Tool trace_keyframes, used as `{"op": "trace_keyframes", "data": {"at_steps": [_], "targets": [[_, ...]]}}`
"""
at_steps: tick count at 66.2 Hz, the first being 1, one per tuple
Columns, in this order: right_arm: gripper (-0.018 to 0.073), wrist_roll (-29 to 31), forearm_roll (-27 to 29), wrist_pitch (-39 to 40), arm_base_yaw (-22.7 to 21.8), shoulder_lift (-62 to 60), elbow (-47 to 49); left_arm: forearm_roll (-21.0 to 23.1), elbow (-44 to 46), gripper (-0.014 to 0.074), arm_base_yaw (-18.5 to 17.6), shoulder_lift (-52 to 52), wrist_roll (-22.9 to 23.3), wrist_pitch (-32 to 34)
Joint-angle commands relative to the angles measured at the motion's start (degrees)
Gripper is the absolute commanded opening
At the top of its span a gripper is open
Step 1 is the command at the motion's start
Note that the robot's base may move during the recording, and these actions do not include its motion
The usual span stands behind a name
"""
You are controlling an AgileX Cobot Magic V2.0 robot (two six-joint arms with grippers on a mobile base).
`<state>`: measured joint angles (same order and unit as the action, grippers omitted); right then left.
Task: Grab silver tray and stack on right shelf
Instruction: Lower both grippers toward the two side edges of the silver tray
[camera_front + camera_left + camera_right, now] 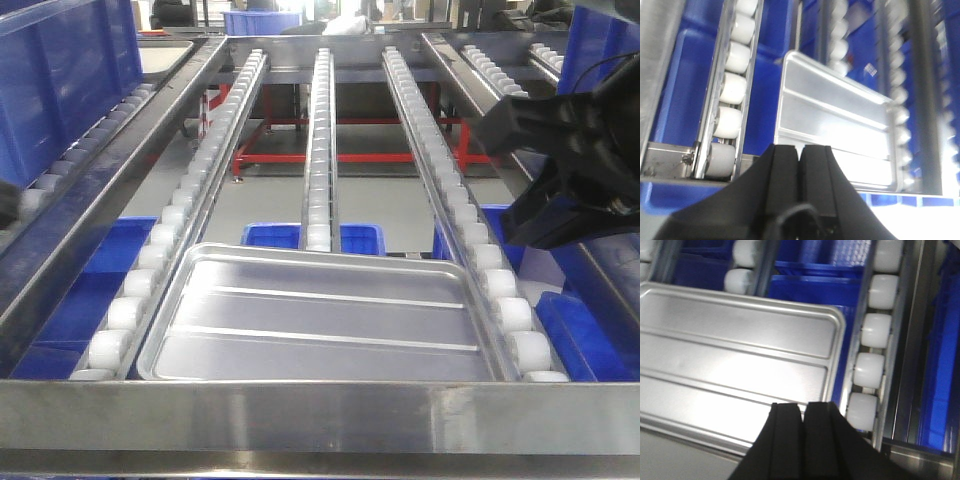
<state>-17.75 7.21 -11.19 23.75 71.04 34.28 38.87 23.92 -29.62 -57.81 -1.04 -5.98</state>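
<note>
The silver tray (320,320) lies flat at the front end of the middle shelf (320,410), just behind its steel front bar and between the outer roller rails. Two long ridges cross its floor. In the left wrist view my left gripper (801,149) is shut and holds nothing, above the near left edge of the silver tray (835,120). My right gripper (802,407) is also shut and holds nothing, over the near right corner of the silver tray (735,355). In the front view the black right arm (580,160) shows, raised to the right of the rack, and a bit of my left gripper at the left edge.
Blue bins (100,280) sit under the rails. A second roller rack on the left carries another tray (165,55) far back, beside a blue crate (60,80). A third rail set (490,70) runs at the right. White rollers (875,330) flank the tray.
</note>
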Motion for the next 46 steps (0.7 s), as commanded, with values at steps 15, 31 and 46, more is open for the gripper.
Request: {"op": "trace_keyframes", "data": {"at_steps": [15, 31, 46], "targets": [[0.0078, -2.2, 0.1, -2.8, -2.3, 3.5, 5.2, -6.4, 21.3, -0.0091, -0.2, -24.6, 0.0, -5.3], [0.0078, -2.6, 0.1, -8.5, -2.3, 8.8, 10.8, -11.8, 28.6, -0.0091, -0.8, -27.7, 3.0, -12.7], [0.0078, -5.6, -0.7, -11.7, -2.3, 11.5, 14.7, -38.2, 31.0, -0.0091, -1.4, -27.7, 27.1, -23.1]]}}
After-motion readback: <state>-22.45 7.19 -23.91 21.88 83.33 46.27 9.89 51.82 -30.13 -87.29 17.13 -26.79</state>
